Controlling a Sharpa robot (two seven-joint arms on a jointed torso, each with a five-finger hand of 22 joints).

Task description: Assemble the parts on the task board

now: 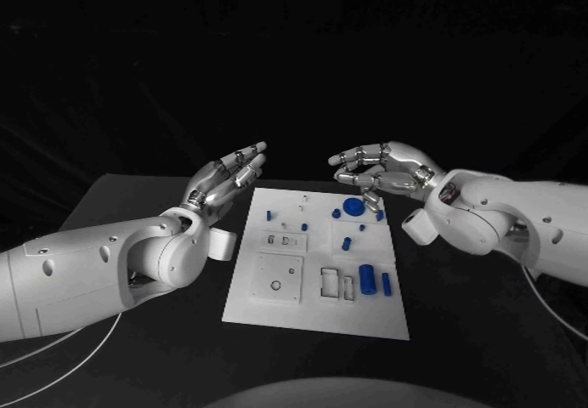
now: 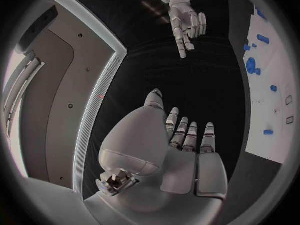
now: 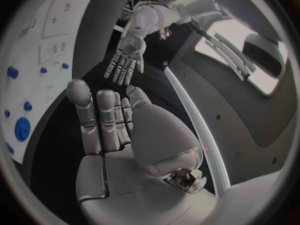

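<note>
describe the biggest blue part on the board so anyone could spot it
Start at the white board in the middle of the table and look to its far end, below the right hand. The round blue disc lies there, wider and flatter than the small blue pieces around it.

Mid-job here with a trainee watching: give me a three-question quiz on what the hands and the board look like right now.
1. True or false: the left hand holds a blue part.
2. Which hand is above the board's far edge, by the blue disc? A left, B right, C neither.
3. Fill in: the blue cylinder lies on the board's ___ side, robot's own.

Key: 1 false, both hands are empty with fingers apart. 2 B, the right hand. 3 right.
</note>
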